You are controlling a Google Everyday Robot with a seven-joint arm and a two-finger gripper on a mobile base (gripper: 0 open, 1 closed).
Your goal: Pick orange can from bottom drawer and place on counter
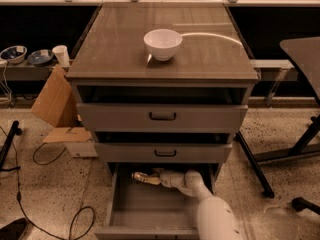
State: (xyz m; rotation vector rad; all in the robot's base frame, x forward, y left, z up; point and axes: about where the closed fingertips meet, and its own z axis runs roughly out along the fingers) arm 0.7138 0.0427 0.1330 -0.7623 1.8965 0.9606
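The bottom drawer is pulled open at the foot of the grey cabinet, with its bare floor showing. The orange can, golden-brown and shiny, lies on its side at the back of the drawer under the middle drawer front. My gripper reaches into the drawer from the lower right, right at the can's right end. My white arm crosses the drawer's right half. The counter is the cabinet's glossy grey-brown top and carries a white bowl.
Two shut drawer fronts with black handles hang above the open drawer. Cardboard pieces lean at the left, with cables on the speckled floor. A dark table leg stands at the right. A cup and bowls sit on a low left ledge.
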